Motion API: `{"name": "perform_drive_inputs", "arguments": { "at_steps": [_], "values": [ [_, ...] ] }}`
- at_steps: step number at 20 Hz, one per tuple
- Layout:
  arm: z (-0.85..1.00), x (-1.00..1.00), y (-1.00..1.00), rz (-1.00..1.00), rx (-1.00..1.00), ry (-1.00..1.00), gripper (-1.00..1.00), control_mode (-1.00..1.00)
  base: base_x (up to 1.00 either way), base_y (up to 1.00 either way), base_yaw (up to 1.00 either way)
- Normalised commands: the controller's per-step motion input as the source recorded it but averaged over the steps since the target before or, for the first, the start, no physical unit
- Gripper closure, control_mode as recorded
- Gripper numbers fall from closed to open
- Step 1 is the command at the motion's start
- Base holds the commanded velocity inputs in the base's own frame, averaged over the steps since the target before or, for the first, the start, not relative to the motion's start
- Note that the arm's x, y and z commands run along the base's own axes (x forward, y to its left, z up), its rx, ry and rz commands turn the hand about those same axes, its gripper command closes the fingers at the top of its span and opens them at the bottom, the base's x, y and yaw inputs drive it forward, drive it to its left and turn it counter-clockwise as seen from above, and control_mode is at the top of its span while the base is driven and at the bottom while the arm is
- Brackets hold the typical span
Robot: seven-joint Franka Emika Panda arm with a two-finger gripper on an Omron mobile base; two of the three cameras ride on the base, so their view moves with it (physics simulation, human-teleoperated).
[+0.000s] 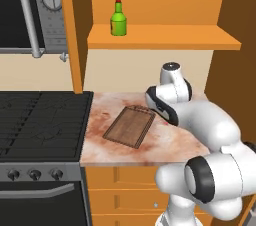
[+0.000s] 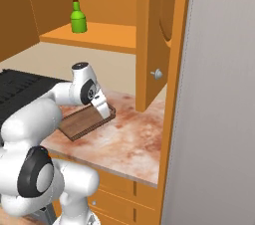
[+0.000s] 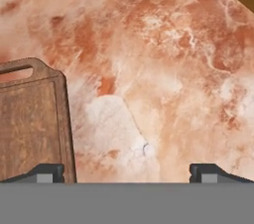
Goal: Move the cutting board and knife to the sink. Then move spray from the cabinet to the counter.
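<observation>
Cutting board slightly hidden behind the arm

Cutting board [image 1: 129, 126] lies flat on the counter [image 1: 170, 145], its right end slightly blocked by the robot's white arm. The gripper [image 3: 127, 172] hovers above, jaws spread wide, holding nothing. The spray [image 1: 118, 19] stands on the cabinet [image 1: 165, 37] shelf, beside the stove [image 1: 40, 120].

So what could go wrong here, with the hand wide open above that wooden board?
The open hand looks down beside the cutting board, mostly over bare counter, so closing now might miss it. The board lies flat, so its rim may be hard to catch. The spray stands near the shelf edge, where a reaching arm might knock it.
</observation>
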Motion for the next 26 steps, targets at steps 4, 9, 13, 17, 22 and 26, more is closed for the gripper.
{"name": "perform_drive_inputs", "arguments": {
  "at_steps": [4,9,13,17,22,26],
  "values": [
    [-0.09,0.37,-0.03,0.05,0.02,0.00,-1.00,-1.00,0.00,0.00,0.00],
    [-0.28,0.51,0.00,0.06,0.01,0.00,-1.00,-1.00,0.00,0.00,0.00],
    [-0.25,0.51,0.00,0.04,0.00,0.00,-1.00,-1.00,0.00,0.00,0.00],
    [-0.24,0.56,0.00,0.03,0.00,0.00,-1.00,-1.00,0.00,0.00,0.00],
    [-0.28,0.45,-0.01,0.01,0.00,0.00,-1.00,-1.00,0.00,0.00,0.00],
    [-0.25,0.34,-0.10,0.00,0.03,0.00,-1.00,-1.00,0.00,0.00,0.00]
  ]
}}
